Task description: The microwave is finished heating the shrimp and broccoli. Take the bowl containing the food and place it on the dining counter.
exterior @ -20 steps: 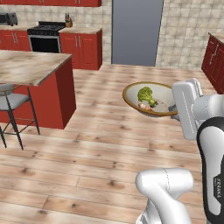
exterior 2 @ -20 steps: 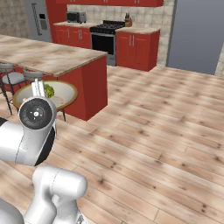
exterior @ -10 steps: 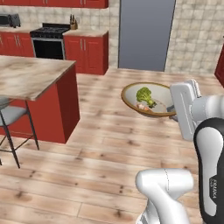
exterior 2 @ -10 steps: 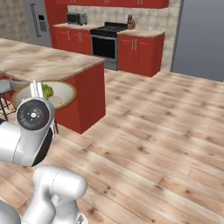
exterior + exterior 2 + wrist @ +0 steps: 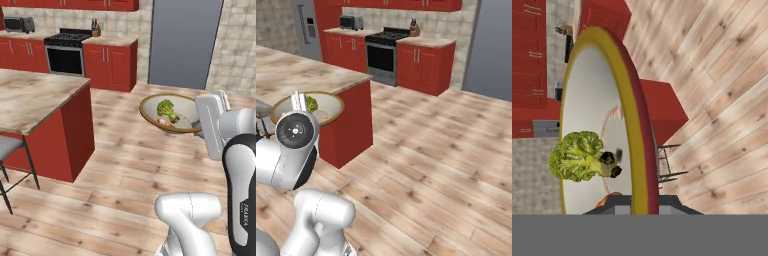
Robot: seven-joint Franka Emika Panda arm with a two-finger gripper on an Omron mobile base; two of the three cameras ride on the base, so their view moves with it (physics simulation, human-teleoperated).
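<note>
The arm rose from the base, bent at the elbow, its wrist stretched out level above the wooden floor [image 5: 125, 165]. The claw [image 5: 200, 131] was clamped on the near rim of the bowl [image 5: 150, 107], holding it in the air, tilted slightly, clear of any surface. The broccoli [image 5: 165, 108] sat inside with the shrimp [image 5: 163, 121] just beside it. The dining bench [image 5: 35, 97], with its marbled top and red base, stood off to the left, well apart from the bowl.

broccoli [image 5: 165, 108] in bowl [image 5: 150, 117], right of dining counter [image 5: 35, 100]
</note>
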